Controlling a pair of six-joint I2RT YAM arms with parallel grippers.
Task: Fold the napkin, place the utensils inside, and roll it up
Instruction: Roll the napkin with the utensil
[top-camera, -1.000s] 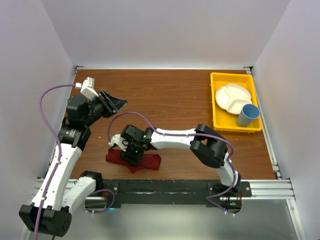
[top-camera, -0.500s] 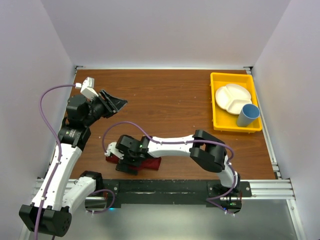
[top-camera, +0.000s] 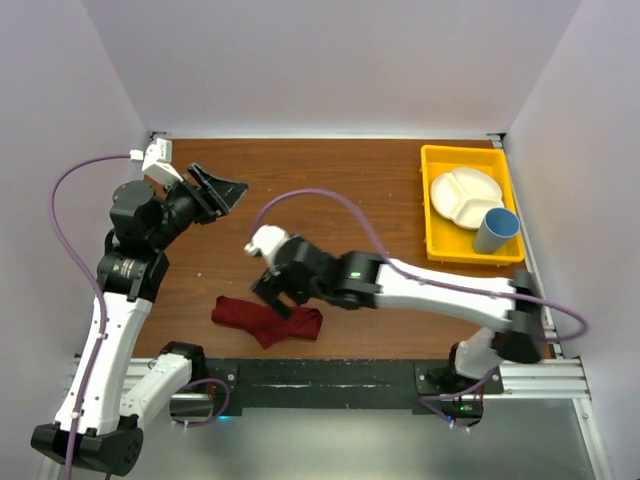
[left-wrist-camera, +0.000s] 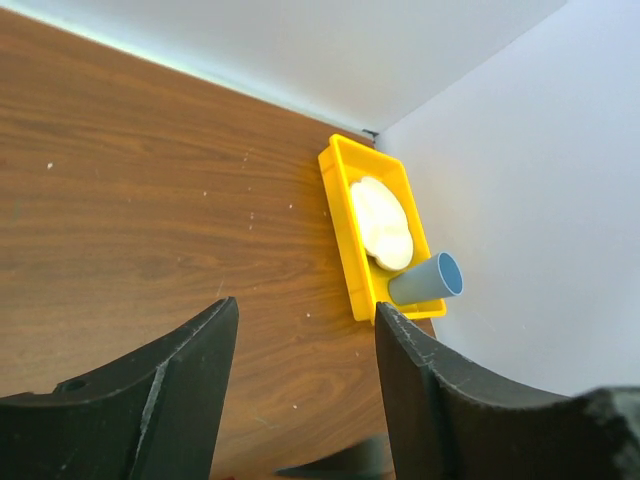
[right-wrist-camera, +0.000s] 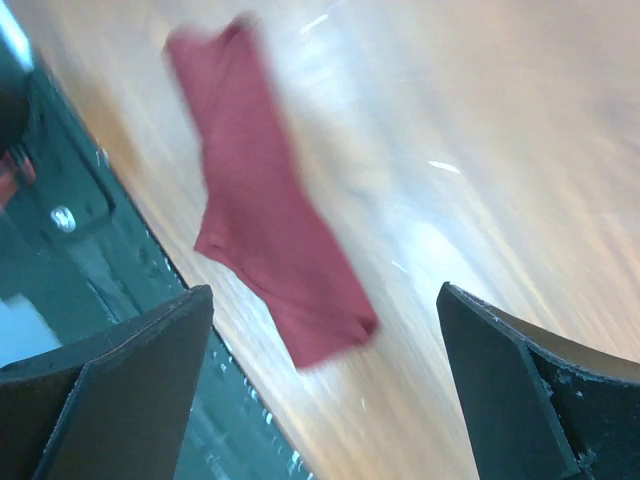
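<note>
- Napkin (top-camera: 268, 320) lies bunched, lower left of frame, near desk (top-camera: 350, 190) front edge; utensils unseen.
- Right hand (top-camera: 272, 293) wide, empty, well above it; left hand (top-camera: 215, 188) parted, empty, upper left.
- Likely end of rolling; now lifting clear of the cloth.

One maroon napkin (top-camera: 265, 320) lies on the tabletop (top-camera: 350, 190), well left of one yellow tray (top-camera: 432, 215) holding one white divided plate (top-camera: 462, 195) and one blue cup (top-camera: 495, 231). Two end effectors show: the left end effector (left-wrist-camera: 305, 308) and the right end effector (right-wrist-camera: 325, 292).
</note>
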